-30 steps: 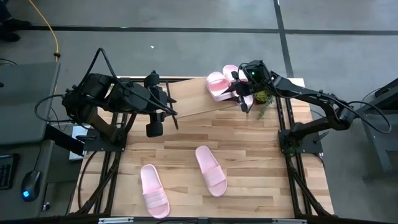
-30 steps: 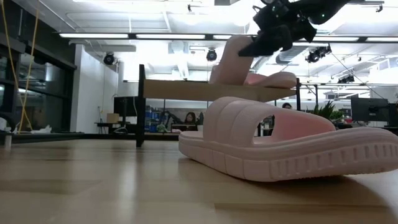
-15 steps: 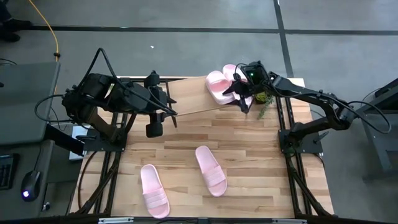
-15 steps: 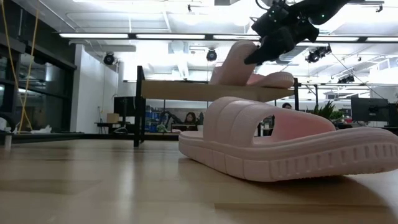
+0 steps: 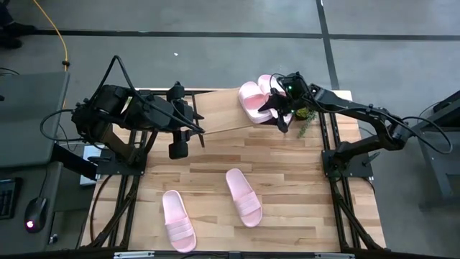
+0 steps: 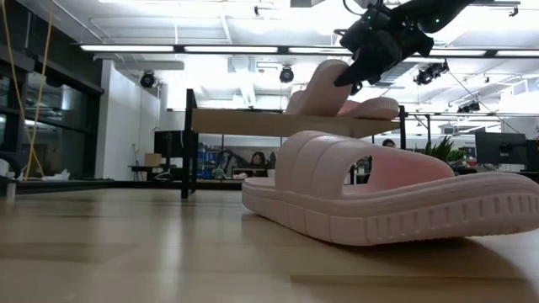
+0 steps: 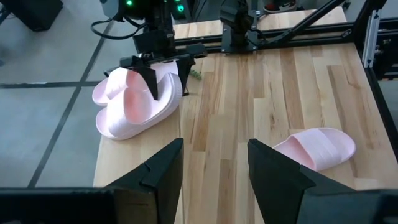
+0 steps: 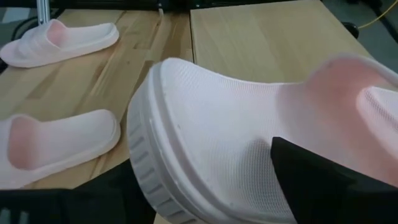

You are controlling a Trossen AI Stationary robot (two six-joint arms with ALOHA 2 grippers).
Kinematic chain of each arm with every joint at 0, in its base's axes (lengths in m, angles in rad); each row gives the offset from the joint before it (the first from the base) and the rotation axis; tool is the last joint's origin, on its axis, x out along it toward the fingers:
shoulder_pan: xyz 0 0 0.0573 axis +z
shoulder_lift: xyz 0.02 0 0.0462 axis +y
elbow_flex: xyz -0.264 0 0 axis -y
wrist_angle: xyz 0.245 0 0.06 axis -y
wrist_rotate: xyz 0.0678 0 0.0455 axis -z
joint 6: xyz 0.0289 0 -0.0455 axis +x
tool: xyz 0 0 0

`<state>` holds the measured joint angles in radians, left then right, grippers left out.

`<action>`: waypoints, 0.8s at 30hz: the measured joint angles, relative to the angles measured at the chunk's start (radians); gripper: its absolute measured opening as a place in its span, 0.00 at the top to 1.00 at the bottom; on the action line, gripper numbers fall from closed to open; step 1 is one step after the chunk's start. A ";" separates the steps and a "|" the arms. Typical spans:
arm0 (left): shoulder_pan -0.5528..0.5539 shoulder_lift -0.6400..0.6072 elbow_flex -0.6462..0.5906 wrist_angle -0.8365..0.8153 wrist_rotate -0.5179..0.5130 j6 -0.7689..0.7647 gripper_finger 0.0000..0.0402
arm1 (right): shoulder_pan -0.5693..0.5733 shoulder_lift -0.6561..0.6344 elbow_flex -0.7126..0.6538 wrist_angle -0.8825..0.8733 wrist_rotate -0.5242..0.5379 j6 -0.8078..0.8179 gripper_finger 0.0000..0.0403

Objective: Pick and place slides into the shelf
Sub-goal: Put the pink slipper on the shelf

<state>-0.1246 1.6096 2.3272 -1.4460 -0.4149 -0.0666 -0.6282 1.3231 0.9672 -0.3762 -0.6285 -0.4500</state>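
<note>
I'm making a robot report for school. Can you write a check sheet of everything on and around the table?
Surface: light wooden tabletop, bare around the sandals.
Job's things: two pink slides on the shelf, one leaning on the other; two more on the tabletop.
Clutter: small green sprig near the shelf.
Grippers: right gripper open over the shelf slides; left gripper open, empty, waiting.
Cables: yellow cable on the floor.
Surroundings: grey floor; office room behind.

- Grey concrete floor surrounds the wooden surface, crossed by dark seam lines.
- A yellow cable trails over the floor beyond the surface's left side.
- Long ceiling lights glow above the surface.
- Far behind, what may be desks with monitors.
</note>
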 joint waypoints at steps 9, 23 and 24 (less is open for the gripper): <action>0.000 0.000 0.000 -0.001 0.008 -0.009 0.60 | 0.016 0.000 0.000 -0.002 0.060 0.023 0.32; 0.000 0.000 0.000 -0.011 0.008 -0.013 0.60 | 0.028 -0.009 0.000 -0.026 0.113 -0.030 0.32; 0.000 0.000 0.000 -0.017 0.008 -0.016 0.60 | 0.028 -0.012 0.000 -0.034 0.113 -0.043 0.32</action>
<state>-0.1246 1.6096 2.3272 -1.4632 -0.4072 -0.0830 -0.6003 1.3111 0.9676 -0.4101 -0.5152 -0.4929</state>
